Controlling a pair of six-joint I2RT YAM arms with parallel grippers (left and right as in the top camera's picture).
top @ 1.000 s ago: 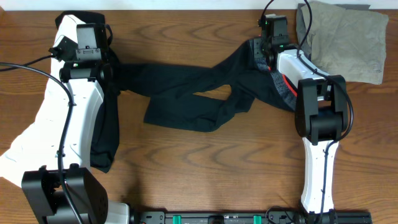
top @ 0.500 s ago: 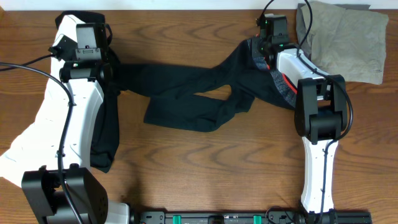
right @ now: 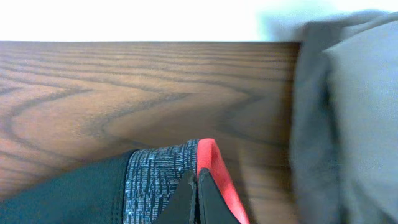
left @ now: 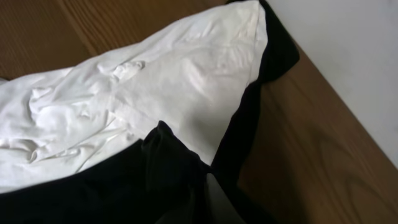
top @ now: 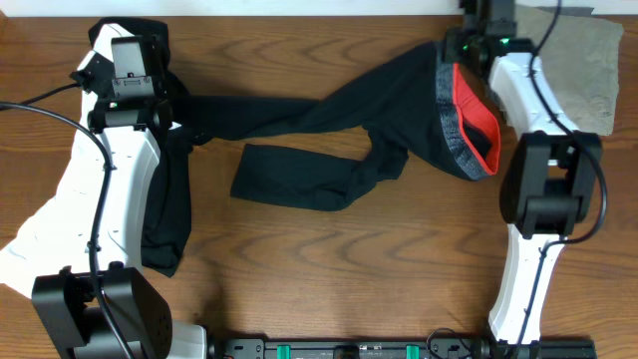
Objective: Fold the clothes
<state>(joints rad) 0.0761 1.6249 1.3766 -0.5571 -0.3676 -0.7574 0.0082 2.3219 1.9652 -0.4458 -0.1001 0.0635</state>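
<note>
The black leggings (top: 299,120) stretch across the table between both arms. My right gripper (top: 455,60) (right: 198,193) is shut on the edge of the grey and red-orange waistband (top: 467,120) (right: 161,174), holding it up near the far edge with the red inside showing. My left gripper (top: 164,100) (left: 214,202) is shut on black leggings cloth (left: 155,180), and one leg runs to it. The other leg (top: 289,184) lies folded back on the wood. In the left wrist view the fingers are mostly buried in dark fabric.
A khaki piece (top: 578,70) (right: 354,124) lies at the back right, close beside the right gripper. A white piece (top: 30,249) (left: 124,106) and another black piece (top: 169,219) lie under and around the left arm. The table's far edge (right: 155,42) meets the wall.
The right gripper closed on the waistband and carried it back and to the right, turning out the red-orange inside. The leggings pulled straighter. The left arm shifted slightly back.
</note>
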